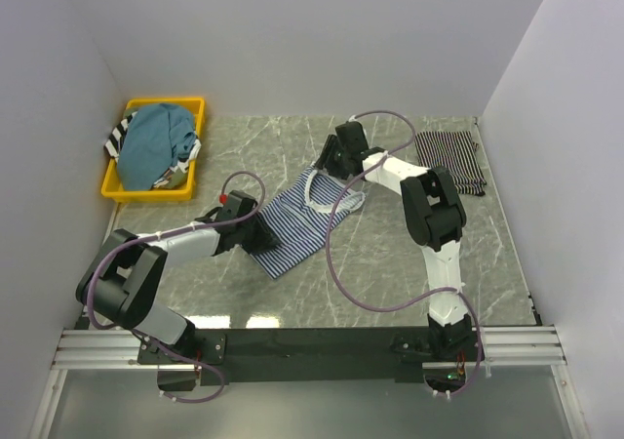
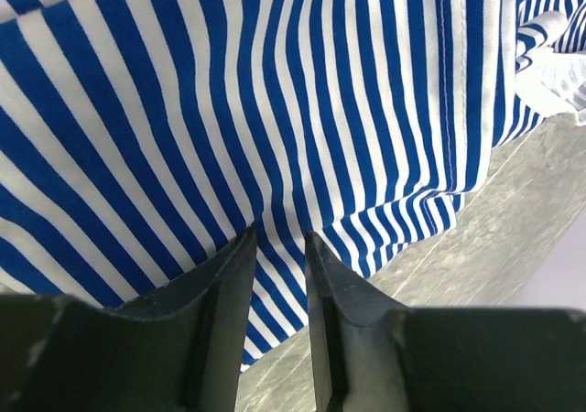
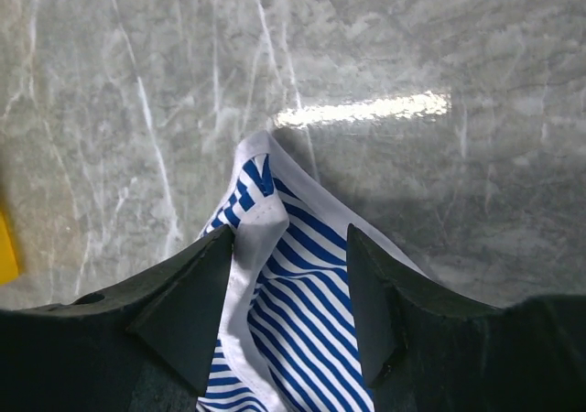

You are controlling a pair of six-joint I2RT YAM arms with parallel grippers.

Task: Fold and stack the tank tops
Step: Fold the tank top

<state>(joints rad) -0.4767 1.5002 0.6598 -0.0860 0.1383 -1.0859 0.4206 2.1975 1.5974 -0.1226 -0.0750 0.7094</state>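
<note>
1. We see a blue-and-white striped tank top (image 1: pixel 297 219) spread near the middle of the grey marbled tabletop (image 1: pixel 390 263), lying at a slant between the two arms.
2. Its stripes are narrow and even. White binding edges the neck and straps, which bunch up at the far end.
3. The left pincer (image 2: pixel 279 238) is clenched on the near left edge of this top. In the left wrist view the fingers stand close together with striped cloth between them.
4. The right pincer (image 3: pixel 291 233) is open at the far end. A white-edged fold rises to a peak between its fingers, lifted off the tabletop.
5. A black tank top with thin white stripes (image 1: pixel 450 158) lies folded at the far right corner, well apart from the arms.
6. A teal tank top (image 1: pixel 156 141) is heaped in the yellow bin (image 1: pixel 164 101) at the far left, with striped cloth showing beside it.
</note>
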